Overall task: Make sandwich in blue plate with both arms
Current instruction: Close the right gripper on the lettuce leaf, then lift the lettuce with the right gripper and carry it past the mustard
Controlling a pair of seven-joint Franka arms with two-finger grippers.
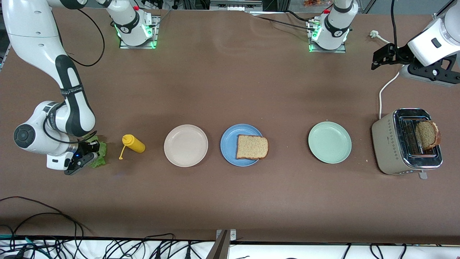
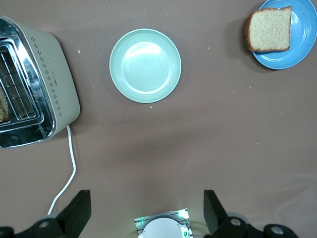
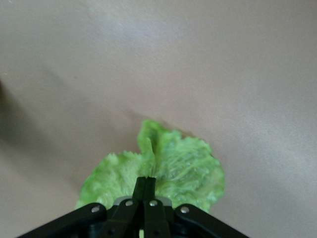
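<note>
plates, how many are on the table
3, in a row: the beige plate toward the right arm's end, the blue plate in the middle holding a bread slice, the pale green plate beside the toaster.

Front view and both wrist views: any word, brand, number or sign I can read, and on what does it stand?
None can be read.
White right arm: pale lettering on its black band, too small to read.
Beige toaster with chrome top: rows of small marks on its side, a pattern rather than text.
Plates, yellow squeeze bottle, bread: no print shows.

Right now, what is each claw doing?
Left gripper: open, empty, waiting above the table near the toaster.
Right gripper: shut on the lettuce leaf.
</note>
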